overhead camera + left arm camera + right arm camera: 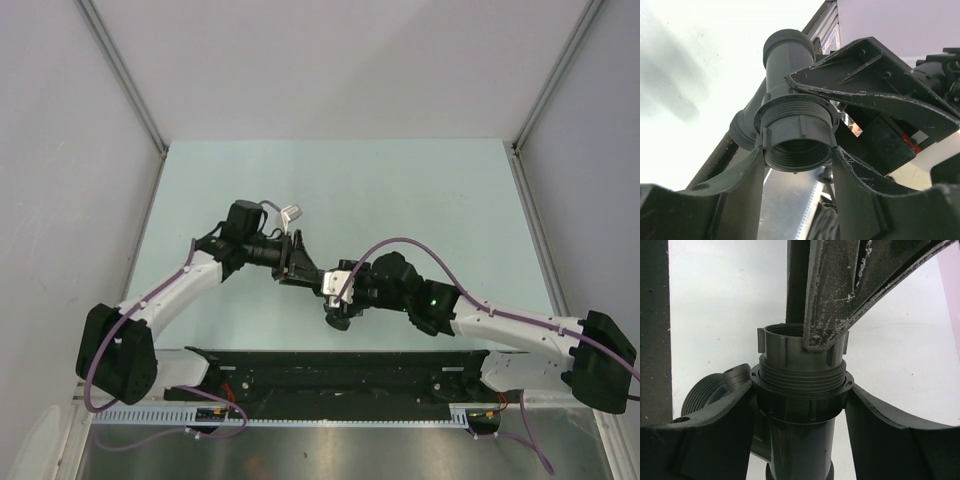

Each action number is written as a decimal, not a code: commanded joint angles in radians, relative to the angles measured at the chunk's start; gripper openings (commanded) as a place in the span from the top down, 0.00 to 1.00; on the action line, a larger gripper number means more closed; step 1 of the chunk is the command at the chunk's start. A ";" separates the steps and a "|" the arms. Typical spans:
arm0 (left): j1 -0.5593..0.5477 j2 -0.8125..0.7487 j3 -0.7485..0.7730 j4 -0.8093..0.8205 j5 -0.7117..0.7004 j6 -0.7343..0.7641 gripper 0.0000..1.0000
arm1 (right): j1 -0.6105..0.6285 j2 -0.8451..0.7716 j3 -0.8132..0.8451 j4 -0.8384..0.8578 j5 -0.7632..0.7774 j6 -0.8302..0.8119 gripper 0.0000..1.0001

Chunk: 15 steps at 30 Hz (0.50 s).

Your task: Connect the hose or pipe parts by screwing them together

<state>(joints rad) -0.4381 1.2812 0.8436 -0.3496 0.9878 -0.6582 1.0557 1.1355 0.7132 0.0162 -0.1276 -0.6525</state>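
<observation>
Two dark grey pipe parts meet in mid-air between the arms, above the table's near middle. A short threaded fitting (797, 150) with a round open mouth sits between my left gripper's (797, 159) fingers, which are shut on it. Its thread runs into the ribbed collar (800, 402) of a longer Y-branched pipe (788, 55), whose side branch (705, 392) points left. My right gripper (800, 390) is shut on that collar. In the top view the left gripper (312, 280) and right gripper (345, 297) touch tips over the joined parts (338, 318).
A pale green table (330, 190) lies below, with white walls and metal posts around it. A black rail (330, 375) runs along the near edge. Purple cables (400, 243) loop over the right arm. A small white clip (290, 213) sticks up by the left wrist.
</observation>
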 commanded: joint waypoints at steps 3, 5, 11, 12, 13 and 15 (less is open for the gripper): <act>-0.016 -0.022 0.060 0.074 0.003 0.212 1.00 | 0.001 -0.056 0.091 0.166 -0.259 0.043 1.00; -0.016 -0.016 0.068 0.067 0.017 0.238 1.00 | -0.006 -0.057 0.095 0.159 -0.291 0.050 1.00; -0.039 -0.014 0.080 0.067 0.032 0.324 1.00 | -0.026 -0.045 0.101 0.166 -0.356 0.077 1.00; -0.043 -0.017 0.080 0.067 0.034 0.337 1.00 | -0.028 -0.043 0.103 0.166 -0.360 0.079 1.00; -0.053 -0.026 0.080 0.067 0.032 0.351 1.00 | -0.033 -0.042 0.106 0.165 -0.369 0.082 1.00; -0.059 -0.040 0.078 0.067 0.020 0.387 1.00 | -0.036 -0.034 0.107 0.159 -0.376 0.083 1.00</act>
<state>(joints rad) -0.4587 1.2682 0.8742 -0.3695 1.0336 -0.3946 0.9909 1.1156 0.7200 0.0032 -0.2817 -0.5926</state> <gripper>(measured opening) 0.546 0.684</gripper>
